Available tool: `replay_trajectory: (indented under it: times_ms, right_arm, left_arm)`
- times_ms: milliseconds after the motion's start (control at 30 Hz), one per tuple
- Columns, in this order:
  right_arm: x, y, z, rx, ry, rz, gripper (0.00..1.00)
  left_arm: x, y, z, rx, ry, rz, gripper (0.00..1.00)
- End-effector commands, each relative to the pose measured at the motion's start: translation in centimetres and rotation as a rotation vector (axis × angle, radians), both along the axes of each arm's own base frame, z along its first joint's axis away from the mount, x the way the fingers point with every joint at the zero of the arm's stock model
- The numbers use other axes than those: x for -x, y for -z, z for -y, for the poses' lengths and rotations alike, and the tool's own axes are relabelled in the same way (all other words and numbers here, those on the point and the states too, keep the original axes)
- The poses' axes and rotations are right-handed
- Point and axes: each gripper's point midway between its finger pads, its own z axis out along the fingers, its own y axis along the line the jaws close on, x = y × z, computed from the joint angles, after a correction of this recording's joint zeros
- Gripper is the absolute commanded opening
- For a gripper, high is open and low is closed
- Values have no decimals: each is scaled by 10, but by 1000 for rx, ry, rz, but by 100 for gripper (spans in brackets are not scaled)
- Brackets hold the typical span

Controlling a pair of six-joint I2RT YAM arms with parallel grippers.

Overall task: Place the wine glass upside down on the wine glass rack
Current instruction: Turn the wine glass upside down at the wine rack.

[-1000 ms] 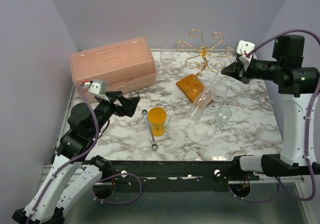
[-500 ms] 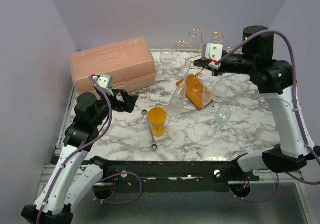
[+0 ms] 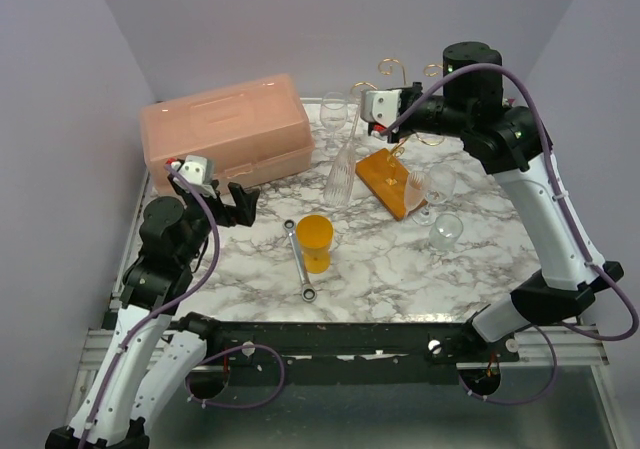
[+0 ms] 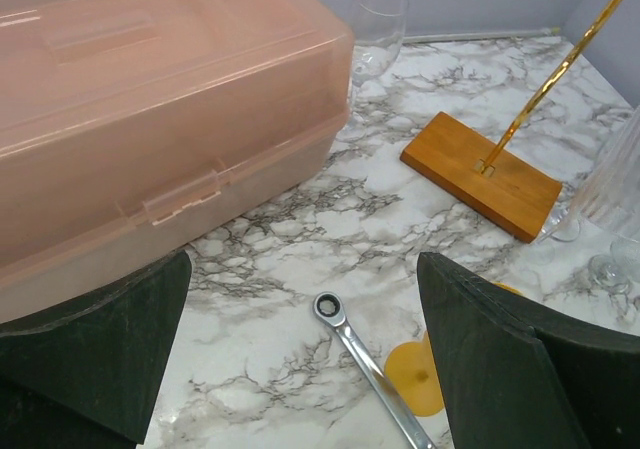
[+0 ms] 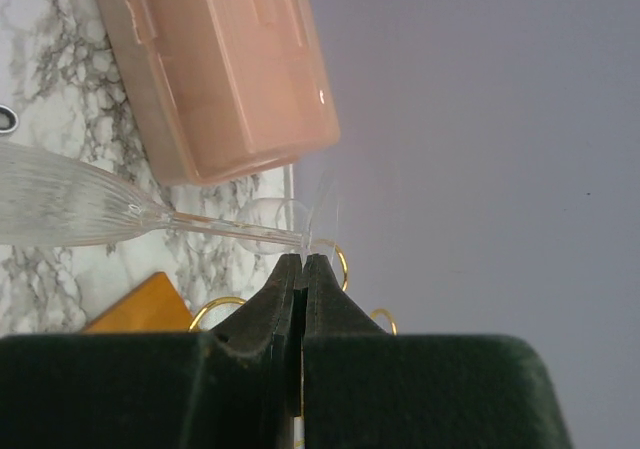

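Seen from above, the right arm arches high across the back of the table. Its right gripper (image 3: 368,117) pinches the foot of the wine glass (image 3: 340,174), which hangs bowl-down (slightly tilted) just left of the wine glass rack (image 3: 388,181), and the left arm sits folded, left gripper (image 3: 243,204) near the pink storage box (image 3: 225,129). The left wrist view shows its fingers (image 4: 90,349) spread wide above a ratchet wrench (image 4: 370,369), grasping nothing. The right wrist view shows the jaws pressed together on the glass's foot, with the rack's gold curls just behind.
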Motion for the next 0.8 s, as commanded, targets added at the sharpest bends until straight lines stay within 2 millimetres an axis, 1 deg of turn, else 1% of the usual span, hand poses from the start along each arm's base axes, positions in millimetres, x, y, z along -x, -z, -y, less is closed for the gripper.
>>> replay_trajectory:
  times_ms: [0, 200, 500, 600, 767]
  right_arm:
    - [-16, -21, 4, 25, 48, 160, 1]
    - [-34, -18, -1, 34, 78, 190, 1]
    - [-48, 3, -11, 55, 77, 163, 1]
    - [-55, 13, -11, 73, 91, 159, 1]
    - [-70, 22, -7, 103, 143, 193, 0]
  left_arm:
    - [0, -1, -13, 2, -60, 19, 99]
    - [1, -3, -13, 18, -51, 26, 99]
    - [0, -3, -11, 35, -30, 22, 98]
    - [0, -4, -11, 38, -27, 27, 99]
    - [2, -7, -12, 45, -29, 40, 98]
